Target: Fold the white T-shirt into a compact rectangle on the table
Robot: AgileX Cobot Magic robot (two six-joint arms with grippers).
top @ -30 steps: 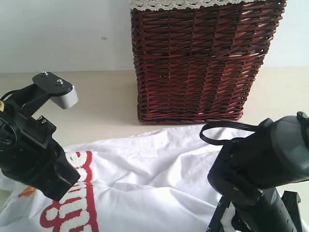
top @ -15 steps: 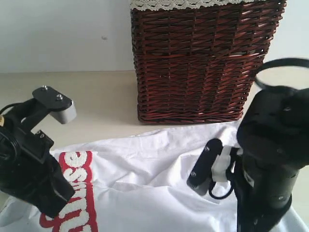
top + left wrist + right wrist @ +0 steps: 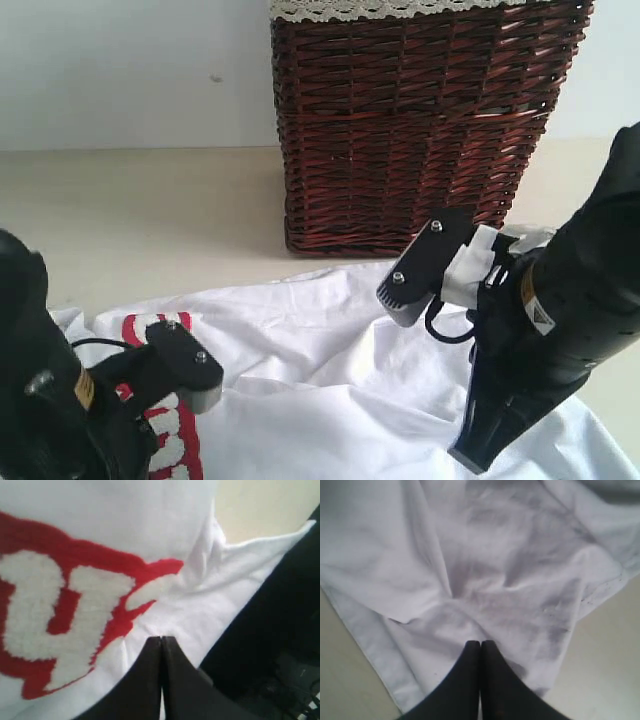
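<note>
The white T-shirt (image 3: pixel 320 380) lies crumpled across the near part of the table (image 3: pixel 150 210), its red-outlined lettering (image 3: pixel 165 440) at the lower left. My left gripper (image 3: pixel 161 639) is shut, its tips moving above the cloth just beside the fuzzy lettering (image 3: pixel 55 615); no cloth shows between the fingers. My right gripper (image 3: pixel 480 642) is shut too, over a plain wrinkled part of the shirt (image 3: pixel 510 555) near its hem (image 3: pixel 370 640). In the exterior view the left gripper's tips are below the frame, and the right gripper's show over the shirt.
A dark red wicker basket (image 3: pixel 410 130) with white lace trim (image 3: pixel 370 8) stands at the back centre, just behind the shirt. The left arm (image 3: pixel 40 400) fills the lower left corner, the right arm (image 3: pixel 560 330) the right side. Bare table (image 3: pixel 610 655) borders the hem.
The left arm has dropped low into the bottom left corner. The right arm has risen and swung up over the shirt's right side. The shirt has barely shifted.
</note>
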